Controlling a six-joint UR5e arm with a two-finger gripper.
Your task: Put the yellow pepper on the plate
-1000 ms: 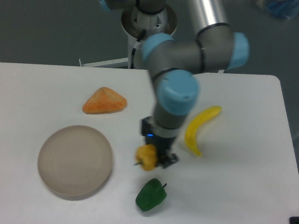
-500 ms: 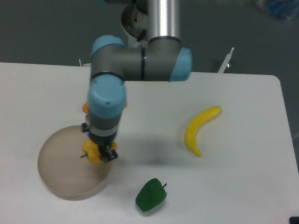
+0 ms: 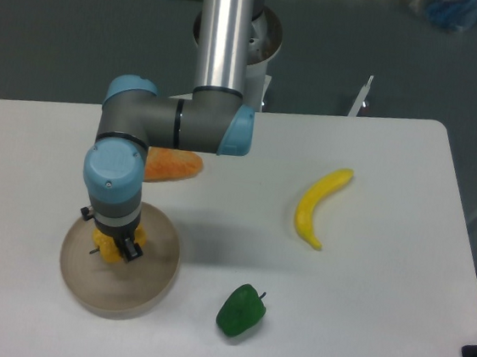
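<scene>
The yellow pepper (image 3: 108, 248) is a small lobed yellow-orange toy, held in my gripper (image 3: 115, 244). The gripper is shut on it and hangs over the middle of the plate (image 3: 149, 284), a round beige-grey disc at the table's front left. I cannot tell whether the pepper touches the plate or is just above it. The gripper's body hides the top of the pepper.
A green pepper (image 3: 241, 310) lies to the right of the plate near the front edge. A yellow banana (image 3: 314, 206) lies at the right middle. An orange wedge-shaped toy (image 3: 174, 163) lies behind the plate, partly hidden by my arm.
My gripper has carried the yellow pepper leftward, from beside the green pepper, over the plate's right rim, to over the plate's middle. The other toys have not moved.
</scene>
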